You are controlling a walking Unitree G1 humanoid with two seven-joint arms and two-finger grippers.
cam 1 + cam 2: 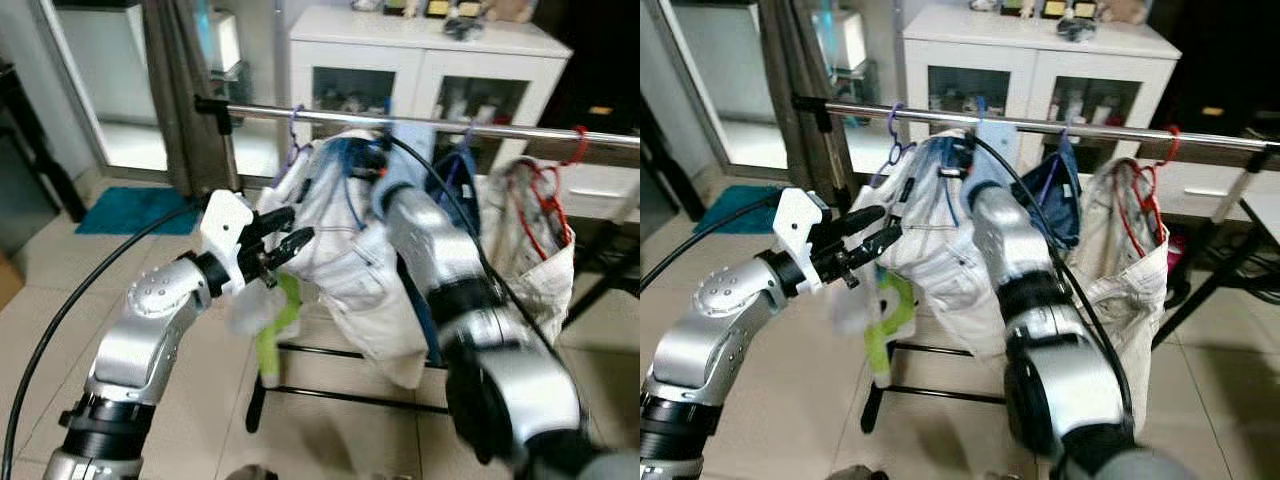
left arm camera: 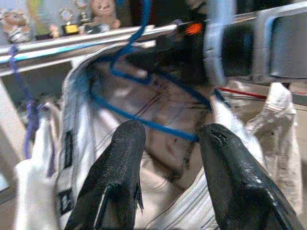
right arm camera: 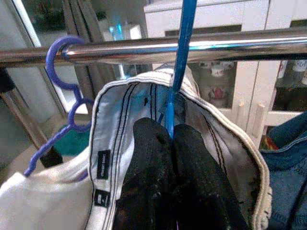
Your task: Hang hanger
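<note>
— Where do we find the blue hanger?

— Pinched between the closed fingers of the right gripper, its neck crossing the rail; its hook is cut off above. White trousers hide its lower part.

— And the left gripper?

— Fingers apart, empty, just beside the trousers.

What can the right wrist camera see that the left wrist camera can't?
The right wrist view shows the right gripper pinching the blue hanger just under the rail, with a purple hanger hooked beside it. The left wrist view shows the left gripper open, short of the garment, with the right arm beyond. Both show the white garment on the blue hanger.
</note>
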